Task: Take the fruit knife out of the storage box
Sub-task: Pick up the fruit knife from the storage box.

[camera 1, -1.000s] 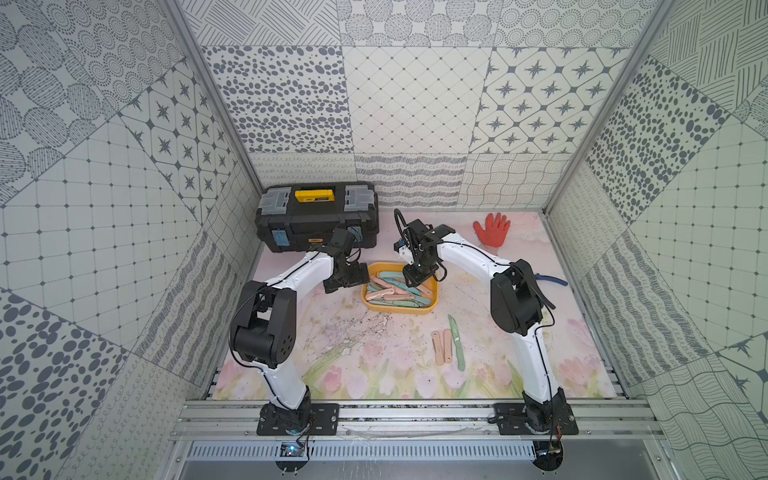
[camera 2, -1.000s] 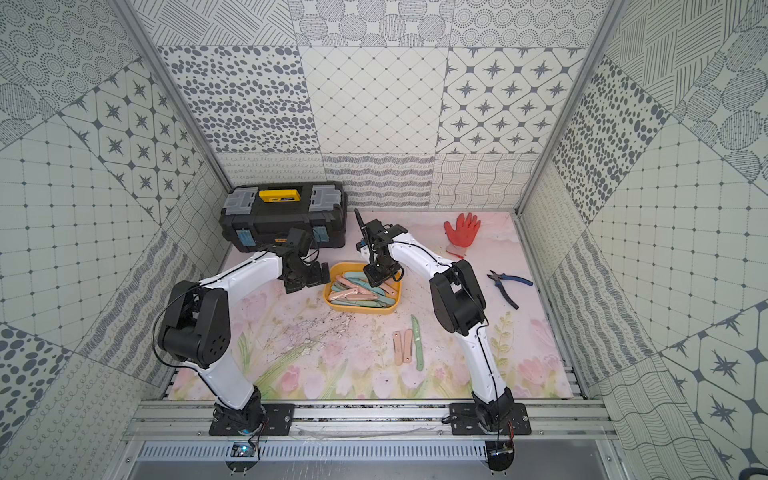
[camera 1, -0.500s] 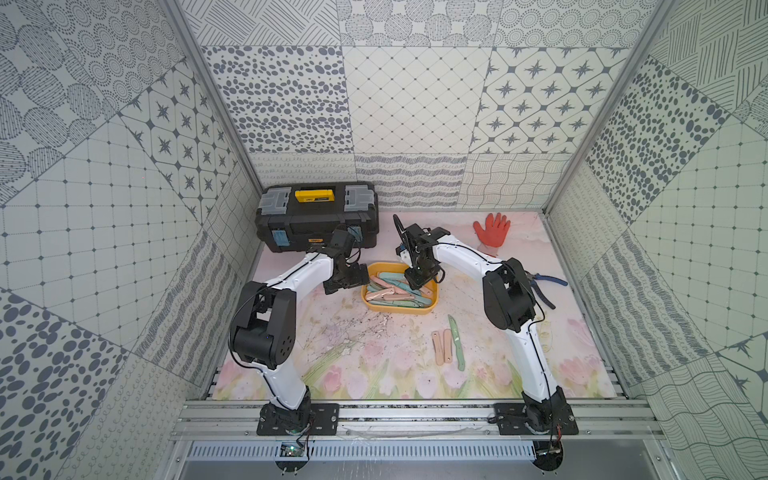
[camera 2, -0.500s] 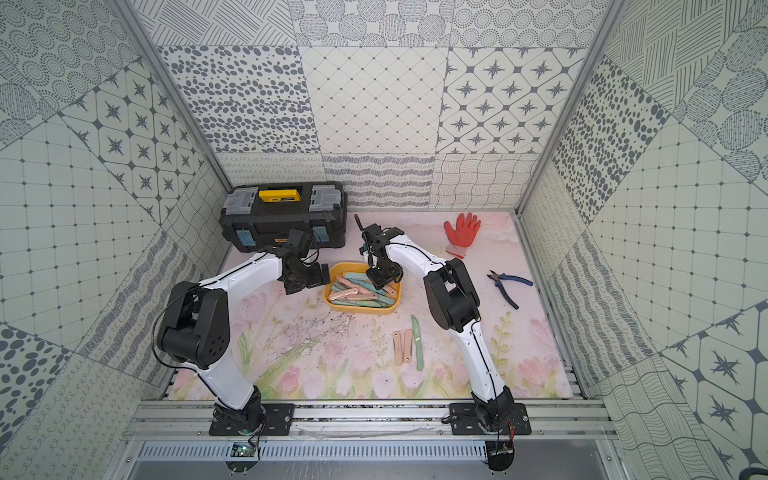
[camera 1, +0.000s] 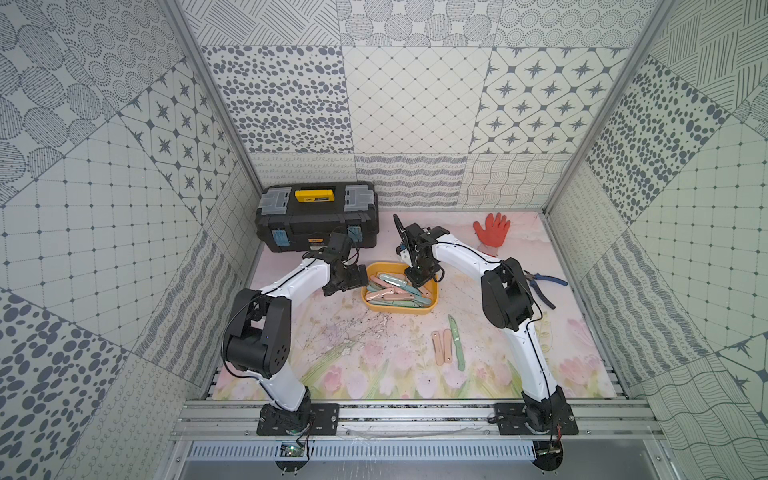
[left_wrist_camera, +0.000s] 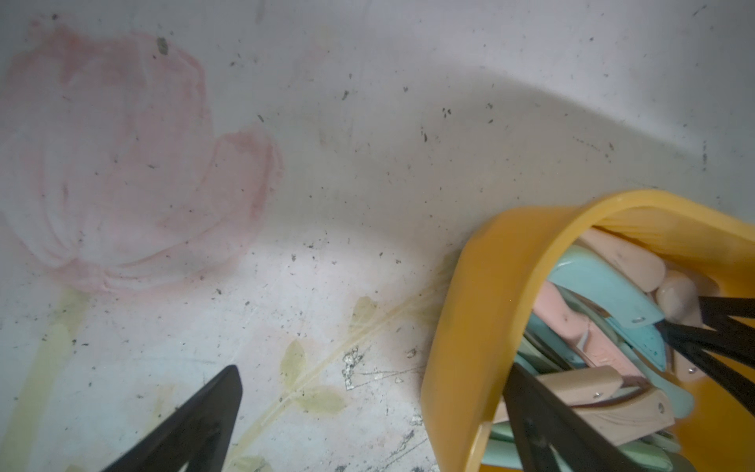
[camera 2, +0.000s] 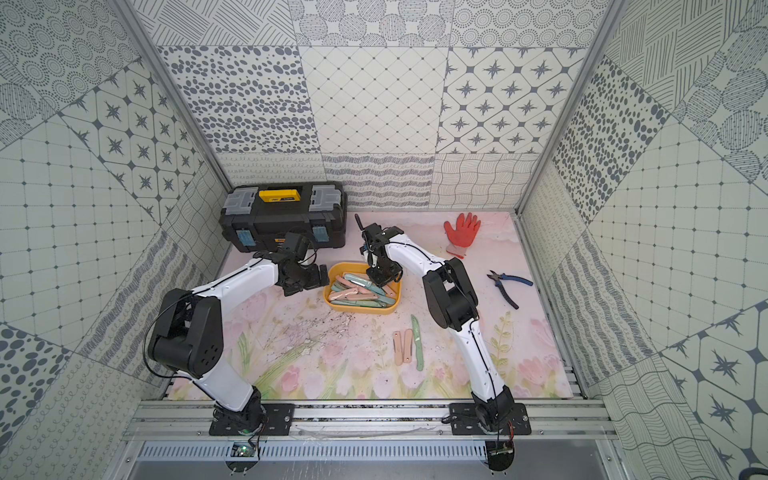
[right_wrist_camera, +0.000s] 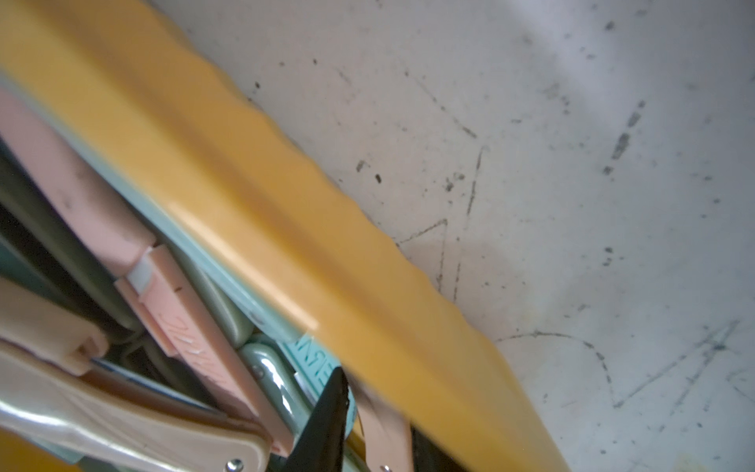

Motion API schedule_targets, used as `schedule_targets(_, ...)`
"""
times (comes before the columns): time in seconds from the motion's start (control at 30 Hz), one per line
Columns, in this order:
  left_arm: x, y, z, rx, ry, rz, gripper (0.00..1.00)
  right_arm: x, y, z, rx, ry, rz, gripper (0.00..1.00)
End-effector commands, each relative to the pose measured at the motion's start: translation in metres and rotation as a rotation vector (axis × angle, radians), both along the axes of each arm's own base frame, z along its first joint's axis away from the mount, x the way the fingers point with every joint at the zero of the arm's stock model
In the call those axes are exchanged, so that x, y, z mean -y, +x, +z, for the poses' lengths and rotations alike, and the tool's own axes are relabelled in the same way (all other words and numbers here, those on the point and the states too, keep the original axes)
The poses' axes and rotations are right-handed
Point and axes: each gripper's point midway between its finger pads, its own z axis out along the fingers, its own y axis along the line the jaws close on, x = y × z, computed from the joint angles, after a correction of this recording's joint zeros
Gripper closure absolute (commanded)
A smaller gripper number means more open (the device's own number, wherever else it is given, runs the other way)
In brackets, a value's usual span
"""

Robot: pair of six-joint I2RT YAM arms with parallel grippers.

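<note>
Yellow plastic storage box (camera 1: 397, 308), shallow and lidless, near the middle of the floral mat (camera 1: 353, 365), shown in both top views. It is heaped with folding fruit knives (camera 1: 392, 291) whose pink, teal and beige handles lie crosswise over one another.

Left gripper (camera 1: 353, 279): jaws spread wide, astride the box's end wall. In the left wrist view one finger (left_wrist_camera: 196, 421) stands over the mat outside the box and the other (left_wrist_camera: 543, 425) stands inside, over the knives. It grasps nothing.

Right gripper (camera 1: 419, 276): pointed down into the box at the end away from the left gripper. In the right wrist view one finger (right_wrist_camera: 327, 421) sits among the handles just inside the long wall, with a pink handle (right_wrist_camera: 380, 429) beside it. The jaws stand narrow; whether they pinch a knife cannot be told.

On the mat, outside the box and nearer the arm bases: two pale folded knives (camera 1: 442, 347) side by side, with a green knife (camera 1: 457, 343) just beside them.

Black toolbox (camera 1: 318, 218), yellow-handled, in the back left corner; orange-red glove (camera 1: 492, 228) at the back right; blue-handled pliers (camera 2: 509, 286) near the right edge.
</note>
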Motion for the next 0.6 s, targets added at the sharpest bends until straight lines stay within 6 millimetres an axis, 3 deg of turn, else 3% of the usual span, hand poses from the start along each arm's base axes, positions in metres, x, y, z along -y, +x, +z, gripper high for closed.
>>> schedule_targets(0.0,-0.001,0.005,0.004,0.03,0.008,0.007,0.01,-0.004,-0.004,-0.011,-0.03,0.007,-0.002,0.75)
schedule_targets(0.1,-0.001,0.005,0.004,0.025,0.008,0.006,0.01,-0.006,-0.003,-0.002,-0.012,0.022,-0.004,0.75)
schedule_targets(0.37,0.0,0.005,0.004,0.022,0.009,0.004,0.01,-0.011,-0.001,0.012,0.014,0.069,-0.01,0.89)
schedule_targets(0.57,-0.001,0.004,0.004,0.02,0.009,0.005,0.01,-0.015,0.0,0.022,0.025,0.094,-0.016,0.9)
